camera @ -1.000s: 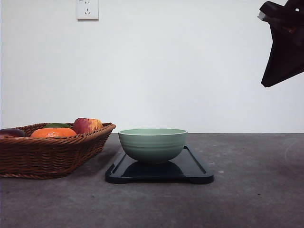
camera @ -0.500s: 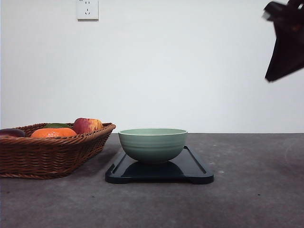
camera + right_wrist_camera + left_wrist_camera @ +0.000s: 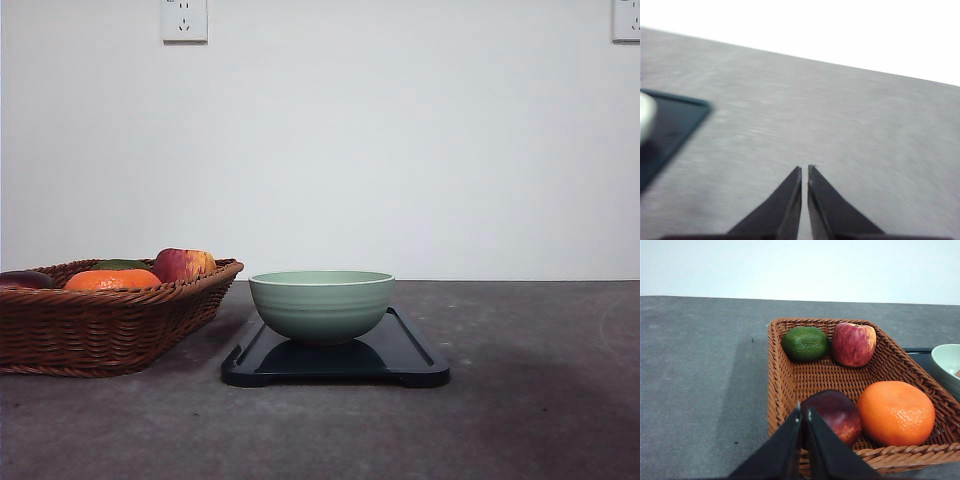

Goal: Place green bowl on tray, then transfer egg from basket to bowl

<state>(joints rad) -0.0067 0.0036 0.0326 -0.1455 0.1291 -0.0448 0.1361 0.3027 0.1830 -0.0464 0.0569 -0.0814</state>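
Front view: right arm has left the upper right; green bowl (image 3: 321, 304) sits on tray (image 3: 335, 352), both tools (image 3: 804, 412) (image 3: 804, 170) together, empty, egg transfer next.

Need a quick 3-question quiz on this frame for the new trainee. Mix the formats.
1. True or false: the green bowl stands on the tray.
2. In the left wrist view, which item in the basket lies closest to the left end effector? A) the egg B) the apple C) the lime
3. Fill in: the right end effector hangs over bare table with its fingers ___ (open/shut).

Key: 1 true; 2 A; 3 shut.
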